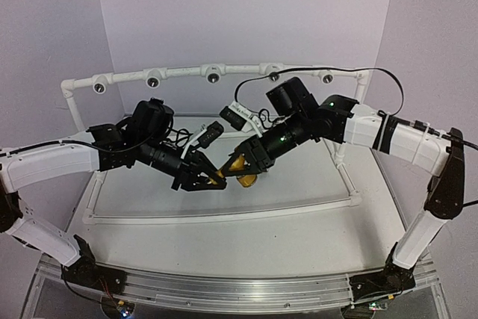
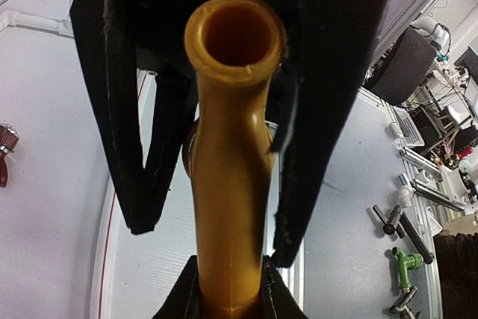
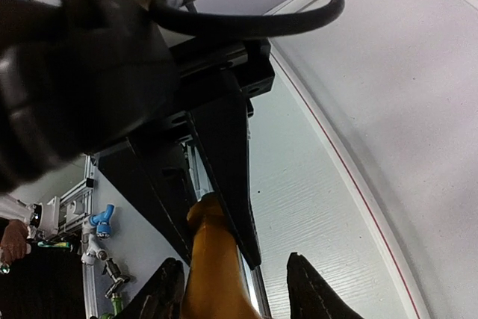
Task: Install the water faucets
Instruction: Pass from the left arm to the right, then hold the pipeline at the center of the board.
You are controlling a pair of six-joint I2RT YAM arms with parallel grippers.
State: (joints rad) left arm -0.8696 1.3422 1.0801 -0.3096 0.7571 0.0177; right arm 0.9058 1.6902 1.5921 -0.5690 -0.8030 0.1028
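Note:
The yellow-orange faucet (image 1: 237, 162) hangs in mid-air between both arms above the middle of the table. My left gripper (image 2: 229, 278) is shut on one end of it, and its stem (image 2: 228, 184) rises to a round open mouth. The jaws of my right gripper (image 3: 228, 270) stand open on either side of the same faucet (image 3: 213, 259). One finger (image 3: 160, 293) is close to it and the other finger (image 3: 310, 293) is well apart. The dark reddish-brown faucet (image 2: 6, 143) lies on the table at the far left edge of the left wrist view.
A white pipe rail (image 1: 187, 72) with several round sockets runs along the back, and a white pipe frame (image 1: 224, 214) borders the work surface. Outside the frame lie a green fitting (image 2: 403, 263), black tools (image 2: 396, 222) and a blue fitting (image 3: 104, 218).

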